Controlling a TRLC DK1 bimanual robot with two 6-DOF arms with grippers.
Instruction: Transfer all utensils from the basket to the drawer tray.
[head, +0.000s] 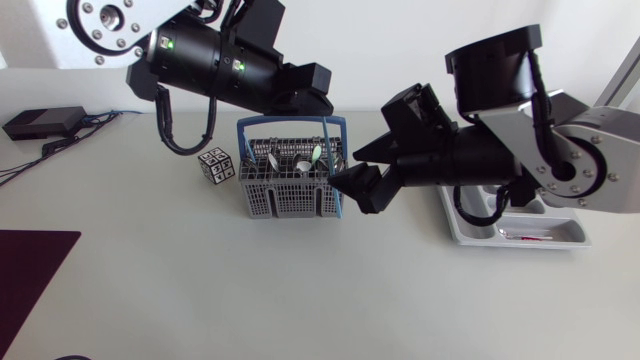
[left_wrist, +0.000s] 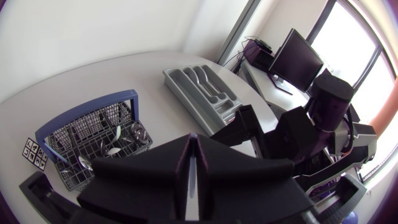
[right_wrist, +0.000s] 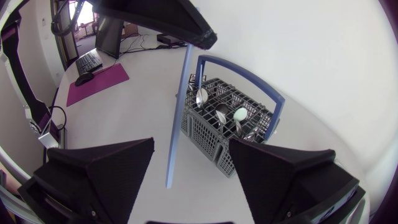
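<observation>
The grey wire basket (head: 288, 185) with a blue handle stands mid-table and holds several spoons (right_wrist: 239, 114). My left gripper (head: 325, 108) hangs above the basket's right end, shut on the top of a long thin blue utensil (head: 334, 170) that points straight down. In the left wrist view the utensil (left_wrist: 191, 177) shows in the narrow slit between the fingers. My right gripper (right_wrist: 191, 142) is open, one finger on each side of the utensil's (right_wrist: 177, 118) lower half, neither touching it. The grey drawer tray (head: 565, 240) lies at the right, partly under my right arm.
A small cube with black-and-white markers (head: 216, 165) sits just left of the basket. A black box with cables (head: 40, 122) is at the far left. A dark purple mat (head: 30, 270) covers the front left corner. Something small and red (head: 530, 237) lies in the tray's front slot.
</observation>
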